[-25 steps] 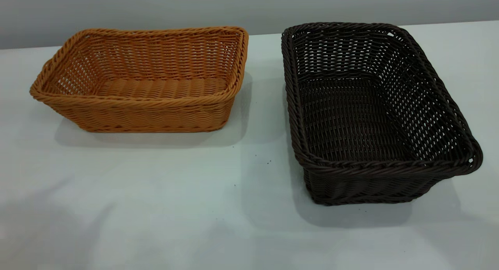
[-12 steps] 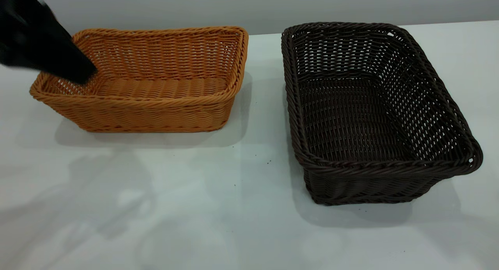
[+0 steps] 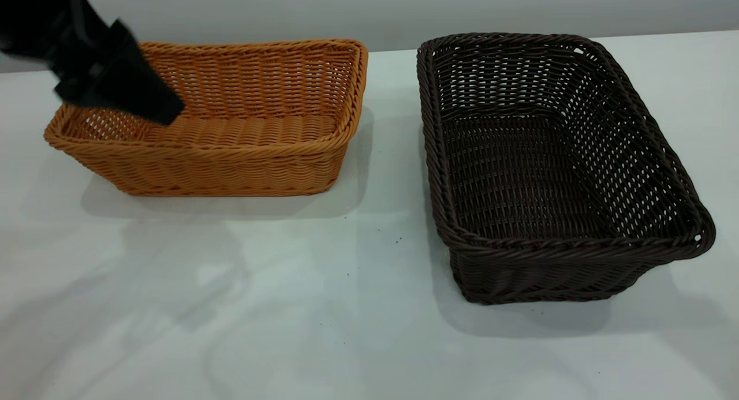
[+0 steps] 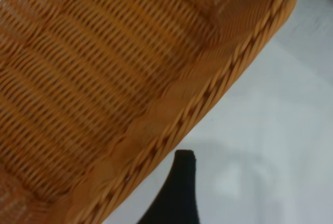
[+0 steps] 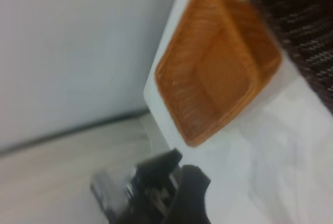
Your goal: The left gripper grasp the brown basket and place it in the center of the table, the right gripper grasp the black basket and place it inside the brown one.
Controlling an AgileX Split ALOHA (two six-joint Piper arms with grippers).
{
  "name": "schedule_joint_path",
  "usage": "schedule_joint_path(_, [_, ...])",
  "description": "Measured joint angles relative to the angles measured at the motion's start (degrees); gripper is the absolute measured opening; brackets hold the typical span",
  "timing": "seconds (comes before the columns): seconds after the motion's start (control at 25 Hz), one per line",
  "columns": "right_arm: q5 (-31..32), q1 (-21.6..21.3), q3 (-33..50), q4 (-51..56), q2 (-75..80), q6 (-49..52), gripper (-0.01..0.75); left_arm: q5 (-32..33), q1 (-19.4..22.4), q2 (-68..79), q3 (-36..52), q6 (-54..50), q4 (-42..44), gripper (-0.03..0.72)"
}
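Observation:
The brown basket stands at the table's back left, and the black basket at the right, both upright and empty. My left gripper reaches in from the upper left, its tip over the brown basket's left end, above the floor. In the left wrist view one black finger shows beside the basket's braided rim, nothing held; the jaws stand open. The right gripper is outside the exterior view. Its wrist view shows one finger over the table, clear of both baskets.
A bare strip of white tabletop separates the two baskets, and the front half of the table lies in front of them with a few dark specks. A grey wall runs behind the table.
The left arm came in from the upper left and moved right over the brown basket's left end. Neither basket has moved.

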Motion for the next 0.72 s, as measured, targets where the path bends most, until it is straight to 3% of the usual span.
schedule_joint_path(0.08, [-2.81,1.23,2.52,0.17,0.00,2.75,0.622,-0.33,-0.53,0.00,0.00,0.92,-1.23,0.683])
schedule_joint_path(0.28, [-11.60,9.03,7.65,0.30,1.96,9.10,0.622,-1.14,-3.81,0.00,0.00,1.58,-1.23,0.683])
schedule_joint_path(0.72, [-32.92,34.36,8.16,5.46,16.66,21.85,0.622,-0.93,-4.65,-0.06,0.00,1.45,-1.34,0.682])
